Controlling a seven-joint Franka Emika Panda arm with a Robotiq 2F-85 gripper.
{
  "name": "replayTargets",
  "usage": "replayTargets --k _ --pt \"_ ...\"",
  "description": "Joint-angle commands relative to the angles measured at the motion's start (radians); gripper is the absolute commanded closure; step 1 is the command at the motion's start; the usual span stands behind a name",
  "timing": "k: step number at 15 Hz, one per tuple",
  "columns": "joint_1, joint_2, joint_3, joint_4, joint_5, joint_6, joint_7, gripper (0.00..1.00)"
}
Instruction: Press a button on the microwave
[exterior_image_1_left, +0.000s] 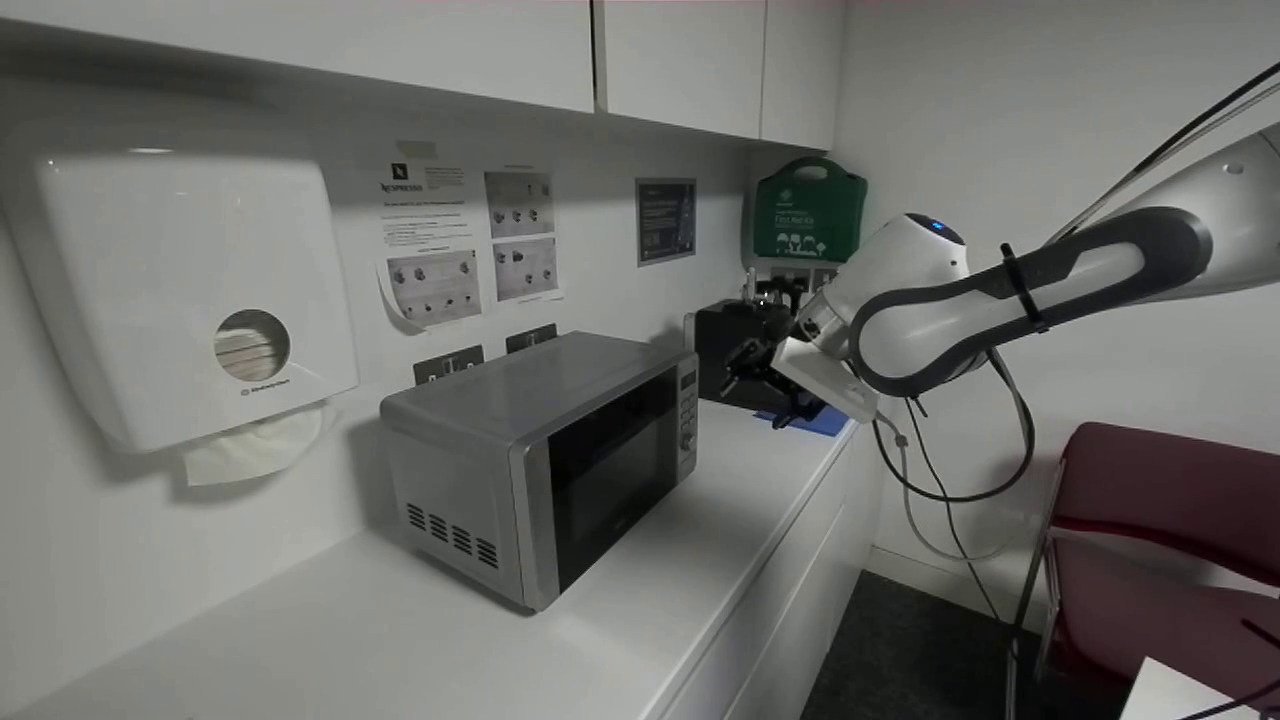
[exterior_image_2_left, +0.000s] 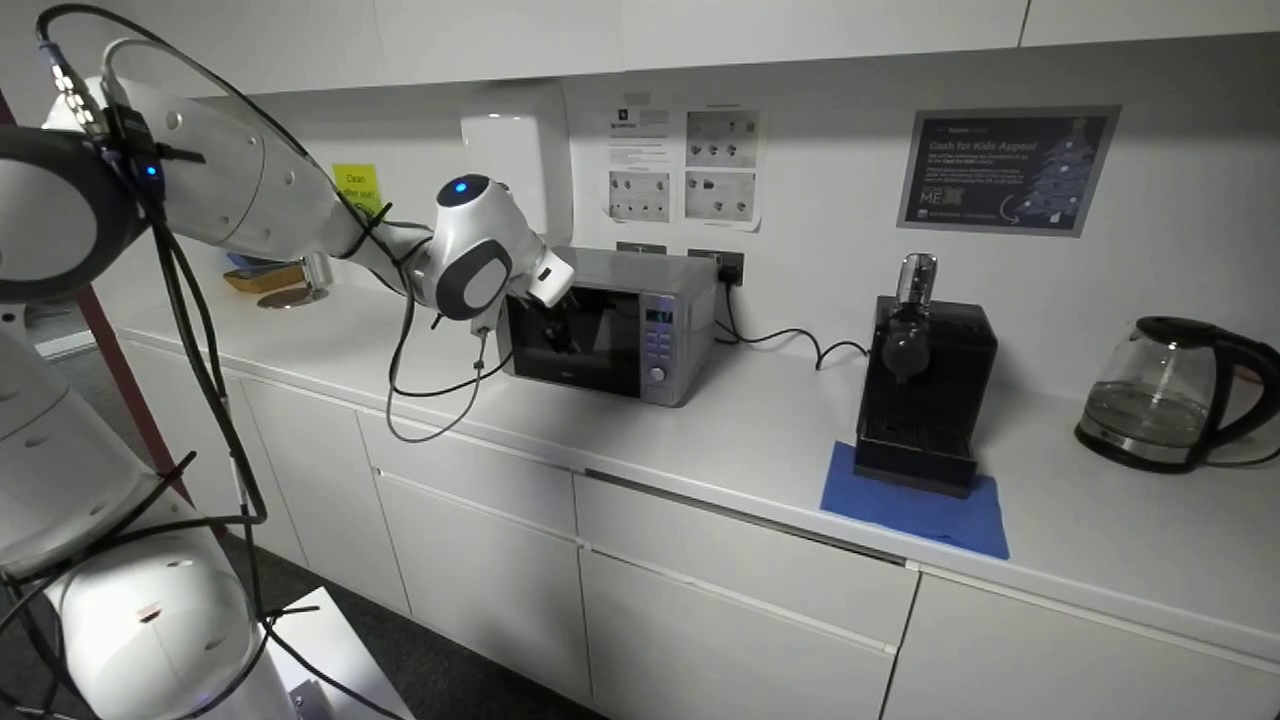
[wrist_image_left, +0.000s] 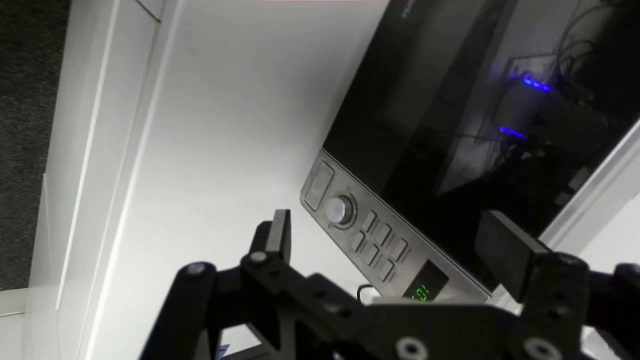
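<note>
The silver-grey microwave (exterior_image_1_left: 470, 400) stands on the white counter and shows in both exterior views (exterior_image_2_left: 685, 290). Its dark glass door (wrist_image_left: 450, 100) fills the upper right of the wrist view. Its control panel carries a round knob (wrist_image_left: 340, 209), several small square buttons (wrist_image_left: 384, 234) and a display (wrist_image_left: 427, 280) with green digits, partly hidden by my gripper. My black gripper (wrist_image_left: 386, 220) is open and empty, its two fingers wide apart. In both exterior views, my gripper (exterior_image_1_left: 757, 400) is in front of the microwave (exterior_image_2_left: 556, 335). Nothing is between the fingers; I see no contact with the panel.
A black coffee machine (exterior_image_2_left: 925, 400) stands on a blue cloth (exterior_image_2_left: 835, 490), with a glass kettle (exterior_image_2_left: 1150, 400) farther along. A white dispenser (exterior_image_1_left: 190, 250) hangs on the wall. Wall cabinets (exterior_image_1_left: 680, 60) overhang the counter (exterior_image_1_left: 620, 640). Cables (exterior_image_2_left: 400, 370) hang from my arm.
</note>
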Motion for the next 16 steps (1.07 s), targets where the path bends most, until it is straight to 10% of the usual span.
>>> replayTargets --k 1,6,7,16 --pt "-0.055 0.069 0.008 0.017 -0.019 0.172 0.128 0.0" --pt "-0.147 0.137 0.019 0.026 -0.049 0.293 0.36 0.0" --pt "-0.166 0.144 0.022 0.022 -0.065 0.311 0.419 0.25" --pt "-0.3 0.176 0.072 0.024 -0.248 0.463 0.649 0.9"
